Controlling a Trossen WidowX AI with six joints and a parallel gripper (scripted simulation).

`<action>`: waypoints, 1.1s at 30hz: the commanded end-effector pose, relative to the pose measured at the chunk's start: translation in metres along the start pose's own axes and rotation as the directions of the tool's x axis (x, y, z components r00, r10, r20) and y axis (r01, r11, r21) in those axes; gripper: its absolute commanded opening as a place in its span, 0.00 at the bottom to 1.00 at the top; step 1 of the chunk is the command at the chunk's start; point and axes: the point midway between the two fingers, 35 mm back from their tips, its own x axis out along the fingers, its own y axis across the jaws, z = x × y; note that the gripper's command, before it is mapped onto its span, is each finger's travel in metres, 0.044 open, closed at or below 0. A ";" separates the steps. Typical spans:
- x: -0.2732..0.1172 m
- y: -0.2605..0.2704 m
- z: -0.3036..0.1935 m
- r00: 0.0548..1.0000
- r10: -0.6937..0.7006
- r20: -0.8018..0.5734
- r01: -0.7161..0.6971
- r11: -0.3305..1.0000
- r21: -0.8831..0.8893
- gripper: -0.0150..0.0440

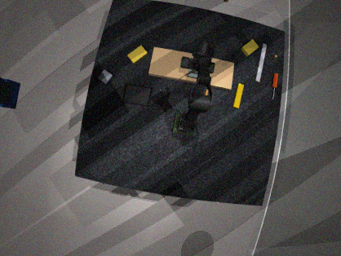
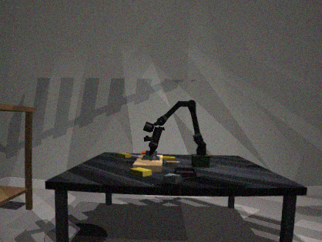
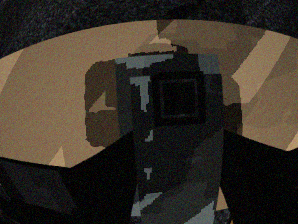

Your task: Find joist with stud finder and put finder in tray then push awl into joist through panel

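The stud finder (image 1: 193, 75) (image 2: 150, 157) (image 3: 175, 145) is a grey block with a dark square on its top. My gripper (image 2: 152, 152) (image 3: 172, 134) is shut on it. It is low over the middle of the pale wooden floor panel (image 1: 169, 65) (image 2: 148, 168) (image 3: 45, 100); whether it touches the panel I cannot tell. The dark square shows no lit mark. The awl, seemingly the tool with an orange-red handle (image 1: 275, 80) and thin shaft, lies at the right in the top view. The dark tray (image 1: 138, 85) (image 2: 186, 177) is left of the arm's base. No hole is visible; the arm hides part of the panel.
Yellow blocks (image 1: 137, 54) (image 1: 250, 47) (image 2: 141, 172) lie beyond both panel ends. A yellow bar (image 1: 238, 95) and a long pale strip (image 1: 261, 62) are right of the panel. A grey block (image 1: 105, 76) (image 2: 172, 178) is near the tray. A small orange item (image 1: 206, 92) lies by the arm.
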 end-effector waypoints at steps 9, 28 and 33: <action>0.000 -0.026 0.000 1.000 -0.013 -0.001 0.013 1.000 0.005 0.25; -0.001 -0.060 -0.001 1.000 -0.016 -0.001 0.016 1.000 0.004 0.25; -0.001 -0.069 -0.001 1.000 -0.017 -0.001 0.017 1.000 0.003 0.25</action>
